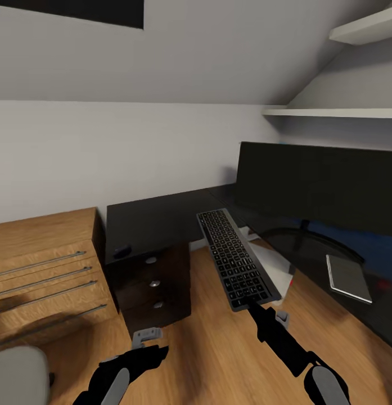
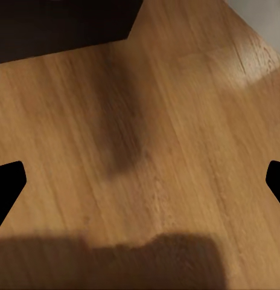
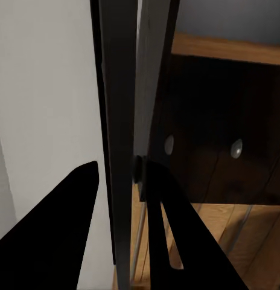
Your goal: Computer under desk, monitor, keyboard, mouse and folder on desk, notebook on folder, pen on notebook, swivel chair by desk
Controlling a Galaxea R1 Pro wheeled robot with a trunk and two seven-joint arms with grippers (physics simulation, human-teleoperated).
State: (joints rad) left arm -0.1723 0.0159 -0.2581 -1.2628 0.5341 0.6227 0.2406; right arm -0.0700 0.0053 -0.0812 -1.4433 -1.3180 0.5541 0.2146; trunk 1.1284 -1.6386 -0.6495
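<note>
My right gripper (image 1: 267, 311) is shut on the near end of the silver-framed black keyboard (image 1: 235, 259). The keyboard hangs tilted in the air over the floor, in front of the black desk (image 1: 162, 216). The right wrist view shows the keyboard (image 3: 122, 121) edge-on between the dark fingers (image 3: 170, 241). The wide black monitor (image 1: 325, 185) stands on the desk at right. A thin grey notebook (image 1: 347, 277) lies in front of it. The small black mouse (image 1: 122, 250) rests near the desk's left front corner. My left gripper (image 1: 147, 339) hangs open and empty low over the wood floor (image 2: 152, 121).
Black drawers with silver knobs (image 1: 151, 260) sit under the desk's left part. A low wooden shelf unit (image 1: 44, 270) stands left of them. A light grey box (image 1: 273, 262) shows under the desk behind the keyboard. The grey chair seat (image 1: 18, 374) is at bottom left. Wall shelves (image 1: 330, 112) hang upper right.
</note>
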